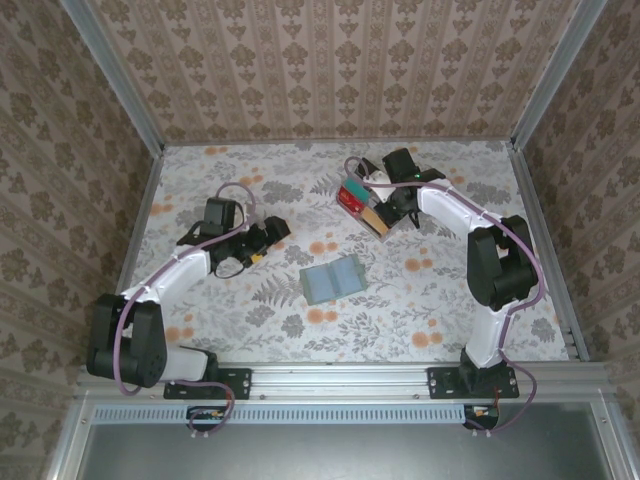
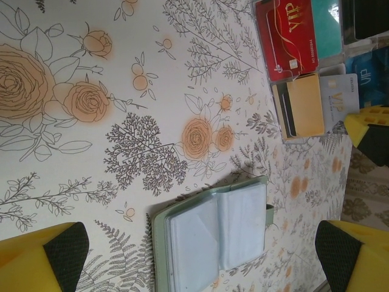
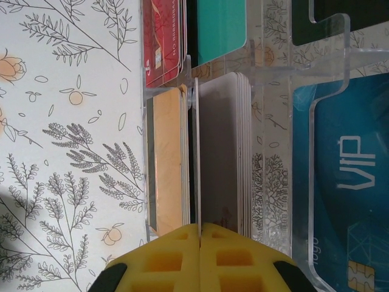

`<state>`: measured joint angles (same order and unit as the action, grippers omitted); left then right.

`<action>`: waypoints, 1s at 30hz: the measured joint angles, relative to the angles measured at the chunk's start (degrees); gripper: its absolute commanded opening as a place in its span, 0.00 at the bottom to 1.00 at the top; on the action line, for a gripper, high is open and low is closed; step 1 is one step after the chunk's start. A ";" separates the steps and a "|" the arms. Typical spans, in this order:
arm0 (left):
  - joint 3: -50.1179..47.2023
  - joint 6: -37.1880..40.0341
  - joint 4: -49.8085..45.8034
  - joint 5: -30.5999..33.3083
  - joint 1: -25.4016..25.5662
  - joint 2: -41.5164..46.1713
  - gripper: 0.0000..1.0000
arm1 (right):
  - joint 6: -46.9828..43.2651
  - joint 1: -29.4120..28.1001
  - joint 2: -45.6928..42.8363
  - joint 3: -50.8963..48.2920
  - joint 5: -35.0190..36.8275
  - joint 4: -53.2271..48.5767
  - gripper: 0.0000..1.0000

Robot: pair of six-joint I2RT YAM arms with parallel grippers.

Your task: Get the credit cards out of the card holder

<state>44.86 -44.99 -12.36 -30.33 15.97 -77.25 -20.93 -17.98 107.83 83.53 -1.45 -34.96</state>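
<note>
The card holder (image 1: 333,279) lies open in the middle of the bench (image 1: 450,300). Beyond it, the credit cards (image 2: 285,36) sit sorted in a clear tray (image 3: 322,67). The right gripper (image 3: 200,234) hangs over the tray, pressed closed. The left gripper (image 2: 199,249) is spread wide to the left of the holder.

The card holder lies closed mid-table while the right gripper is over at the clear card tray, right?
No: the card holder lies open, not closed, as the left wrist view shows. The right gripper is at the tray.
</note>
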 measured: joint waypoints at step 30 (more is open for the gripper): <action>-0.35 -0.02 0.00 -0.13 0.00 0.00 1.00 | -0.24 1.66 0.57 0.00 -3.26 1.03 0.27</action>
<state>44.51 -45.01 -12.36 -30.46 15.97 -77.25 -21.17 -16.32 108.40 83.53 -4.71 -33.93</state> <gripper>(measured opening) 0.993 0.203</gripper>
